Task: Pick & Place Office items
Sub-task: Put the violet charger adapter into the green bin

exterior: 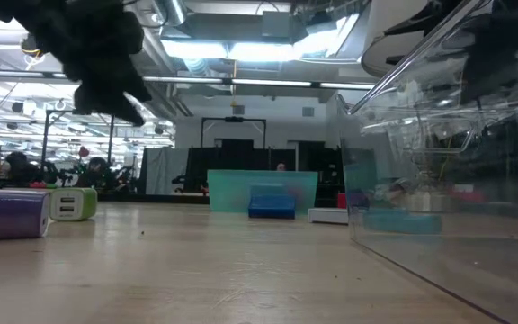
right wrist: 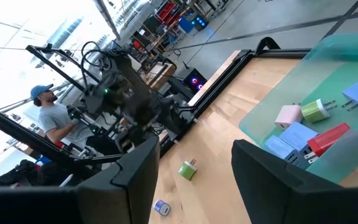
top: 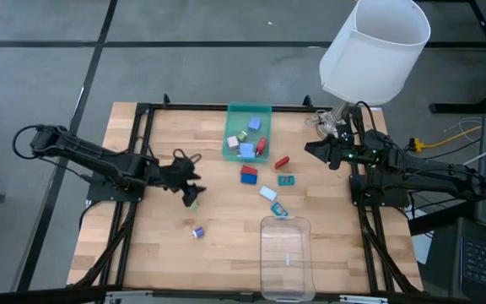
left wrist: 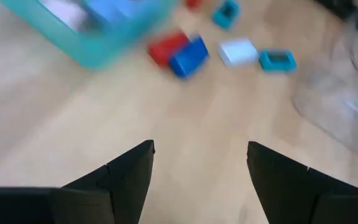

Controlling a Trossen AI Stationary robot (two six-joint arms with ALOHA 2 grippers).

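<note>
Hovering my left pincer (top: 191, 191), released and empty, above the green cube (top: 193, 203) left of counter centre, I risk nudging it askew; the right pincer (right wrist: 194, 165), also released, waits by the green tray (top: 233, 153).

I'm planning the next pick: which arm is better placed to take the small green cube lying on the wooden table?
Probably the left. Its open claw hangs above the small green cube, with nothing between them. The right claw, also open, waits at the table's far right edge, beyond the green rectangular tray.
</note>
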